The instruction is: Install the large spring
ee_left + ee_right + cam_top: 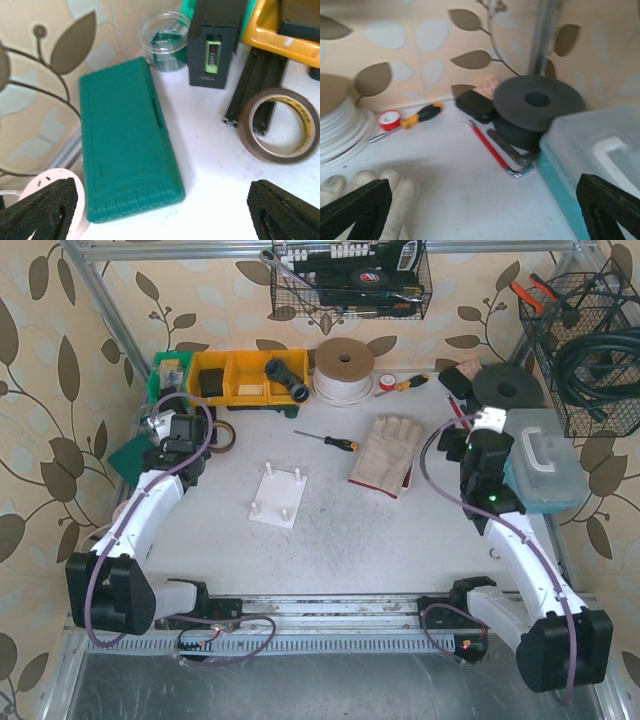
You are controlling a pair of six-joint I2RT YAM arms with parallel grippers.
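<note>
Visitor: Jaws first. How do they stand?

Robot: Both pairs stand wide apart with nothing between them. My left gripper (165, 215) hangs over the table's (380, 540) far left corner, and my right gripper (485, 210) over the far right corner.

Visitor: What lies under the left one?

Robot: A green case (127, 150) lies flat just ahead of my left-hand finger. To its right a brown tape roll (280, 125) lies flat, overlapping the end of a black bar (255, 85). Beyond those stand a clear jar (162, 42), a black box with a green label (215, 45) and a yellow bin (280, 30).

Visitor: And the right?

Robot: A lidded plastic box (590, 150) sits by my right-hand finger, and pale glove fingers (370, 185) lie by the other. Further out a black disc (537, 102) rests against the wall, with a red pen (487, 142) and a bent metal key (507, 150) lying beside it. An orange-handled screwdriver (417, 117) and a red tape roll (389, 120) lie to the left.

Visitor: Where is the large spring?

Robot: I cannot pick it out in any view. The white plate with upright pegs (278, 498) lies mid-table, well apart from both grippers.
</note>
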